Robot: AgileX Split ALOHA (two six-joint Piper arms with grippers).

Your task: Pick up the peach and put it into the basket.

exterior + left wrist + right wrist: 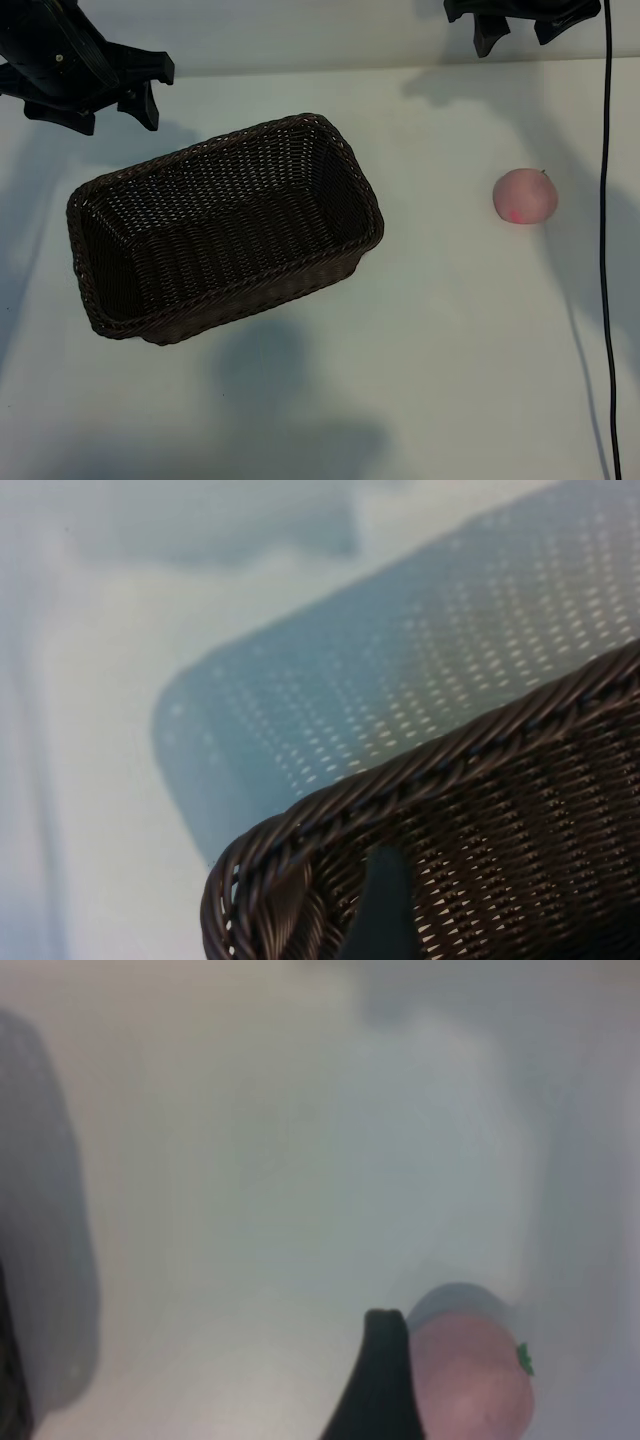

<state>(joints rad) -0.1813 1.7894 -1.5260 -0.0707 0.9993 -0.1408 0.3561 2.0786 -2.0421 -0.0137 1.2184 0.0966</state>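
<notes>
A small, round peach (525,196), likely light and easily bruised, sits beneath the spread-open right gripper (522,30), best pinched gently across its middle.

The basket (225,230), a dark-brown woven wicker rectangle with rounded corners, a braided rim and sloping sides, sits upright and empty on the desk, turned at a slant. The peach (525,196), small, round and pale pink with a brighter red spot, lies well apart from the basket, beyond its short end.
</notes>
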